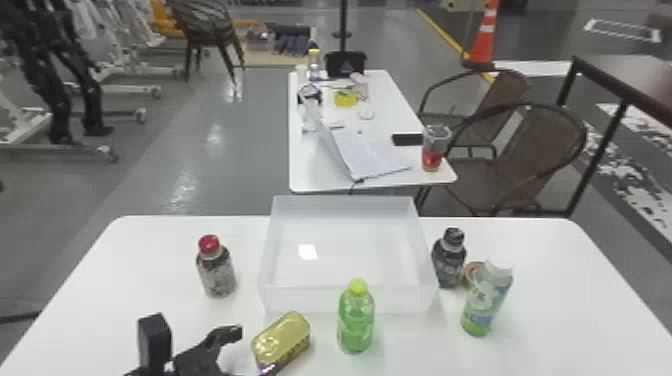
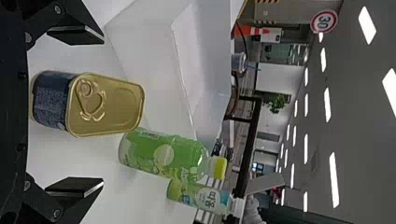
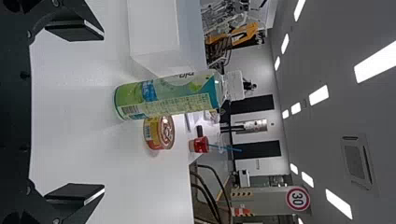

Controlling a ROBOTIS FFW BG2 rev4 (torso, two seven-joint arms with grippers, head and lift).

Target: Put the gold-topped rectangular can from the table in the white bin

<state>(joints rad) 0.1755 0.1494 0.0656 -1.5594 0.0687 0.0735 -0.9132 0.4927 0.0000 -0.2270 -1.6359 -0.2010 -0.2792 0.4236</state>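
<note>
1. Gold-topped rectangular can [image 1: 282, 337]: upright on the table [image 1: 90, 295], outside the white bin [image 1: 305, 300], near its near wall. Rounded corners; gold lid.
2. Left wrist view adds a ring pull [image 2: 85, 88], a dark printed label [image 2: 53, 100] round the side, and a gold base edge.
3. Left gripper [image 1: 194, 331]: spread wide, holding nothing; can lies between its fingers' lines, untouched.
4. Green bottle [image 1: 356, 320]: just right of the can, head view.
5. Head view gives a red-capped bottle [image 1: 216, 270] left of the bin, a dark bottle [image 1: 448, 260] right of it.
6. Round tin [image 3: 161, 132]: mostly covered by the green-blue bottle [image 1: 485, 305] in head view; right wrist view exposes its lid and yellow-red side.
7. Right gripper [image 3: 103, 112]: open, nothing gripped.
</note>
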